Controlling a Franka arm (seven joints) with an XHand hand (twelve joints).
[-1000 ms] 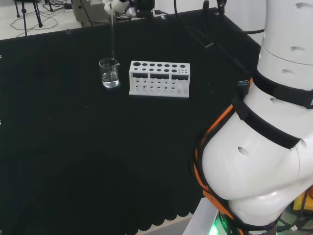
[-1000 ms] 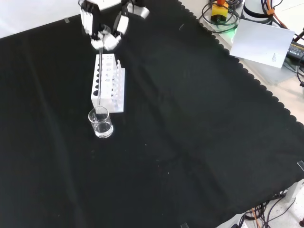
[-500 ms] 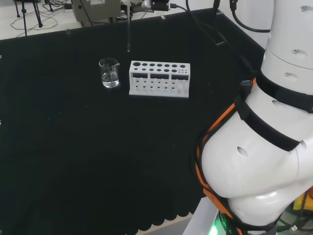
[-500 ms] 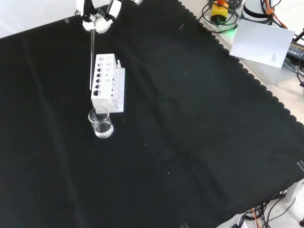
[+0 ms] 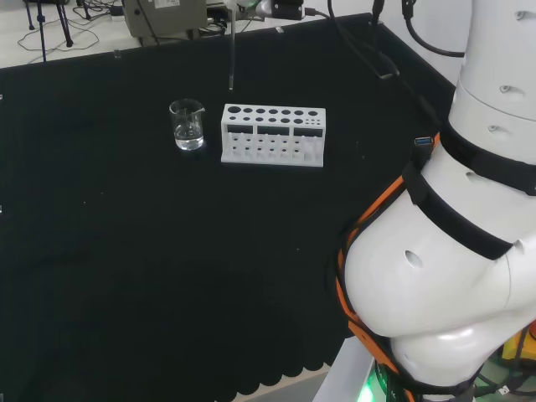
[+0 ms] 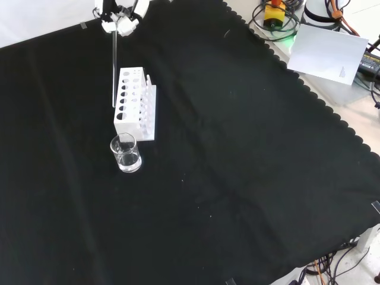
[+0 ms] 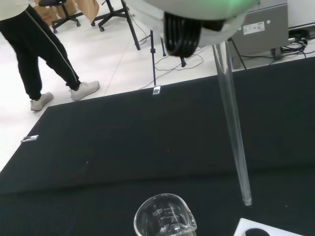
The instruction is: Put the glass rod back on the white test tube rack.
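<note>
Beaker [image 6: 125, 153] holding clear liquid, hand [image 6: 117, 22] grasping glass rod [image 6: 114, 71] above white rack [image 6: 135, 104]

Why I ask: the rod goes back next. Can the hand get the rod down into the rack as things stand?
Probably yes. The hand holds the rod upright above the rack, whose holes look empty; the beaker stands off to one side.

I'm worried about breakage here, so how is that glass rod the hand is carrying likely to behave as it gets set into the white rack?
The glass rod looks thin, straight and stiff, so probably brittle if knocked against the white rack. Held near its top by the hand, its free tip may swing. Smooth glass could slip.
</note>
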